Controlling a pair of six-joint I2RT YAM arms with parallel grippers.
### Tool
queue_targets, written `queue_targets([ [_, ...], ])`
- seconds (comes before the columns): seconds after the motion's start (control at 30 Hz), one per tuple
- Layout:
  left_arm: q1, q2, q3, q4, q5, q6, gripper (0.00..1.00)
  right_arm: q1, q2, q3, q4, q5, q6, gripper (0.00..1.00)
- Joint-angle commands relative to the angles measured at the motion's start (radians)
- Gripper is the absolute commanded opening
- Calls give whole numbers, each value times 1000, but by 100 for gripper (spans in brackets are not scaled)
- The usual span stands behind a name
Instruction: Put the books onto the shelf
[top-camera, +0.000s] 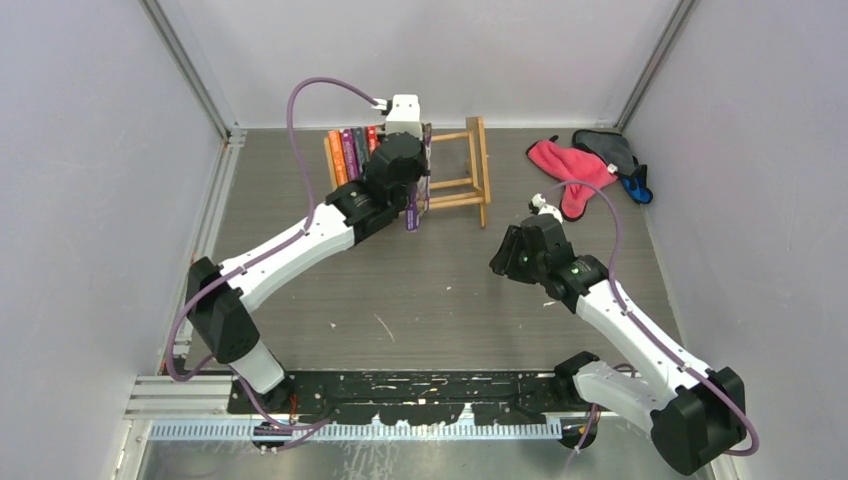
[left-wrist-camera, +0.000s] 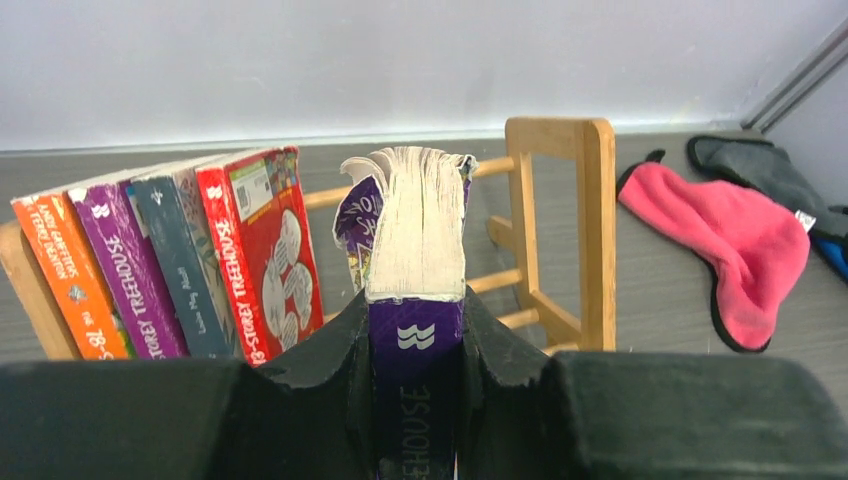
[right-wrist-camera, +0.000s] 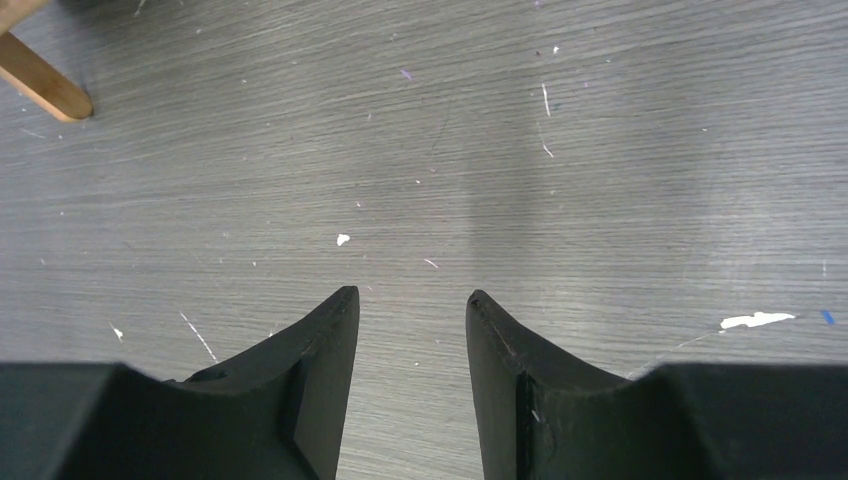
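The left gripper (left-wrist-camera: 415, 312) has its jaws clamped on the spine of a purple book (left-wrist-camera: 417, 235). The book stands upright between them, page edges up, at the middle of the shelf (left-wrist-camera: 562, 200), just right of four books (left-wrist-camera: 200, 260) standing at the shelf's left end. Only the left wrist view shows this grip clearly; from above the arm partly hides it. The right gripper (right-wrist-camera: 405, 310), jaws apart and holding nothing, hangs over bare table (right-wrist-camera: 560, 130) before the shelf's right end

"13-STOREY TREEHOUSE", red bk (left-wrist-camera: 232, 262) spine
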Motion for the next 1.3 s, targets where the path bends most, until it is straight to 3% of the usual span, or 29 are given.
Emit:
queue_targets([
  [0.0, 17, 4, 23, 255, -62, 51, 0, -1, -28, 9, -20, 51, -15, 49],
  [0.5, 99, 120, 16, 420, -112, 150, 0, -2, -19, 18, -20, 102, -17, 49],
  [0.97, 193, 211, -17, 455, -13, 67, 0, -1, 53, 21, 13, 103, -12, 49],
  [1.27, 198, 254, -53, 509, -72, 45, 0, -1, 84, 19, 22, 106, -8, 48],
])
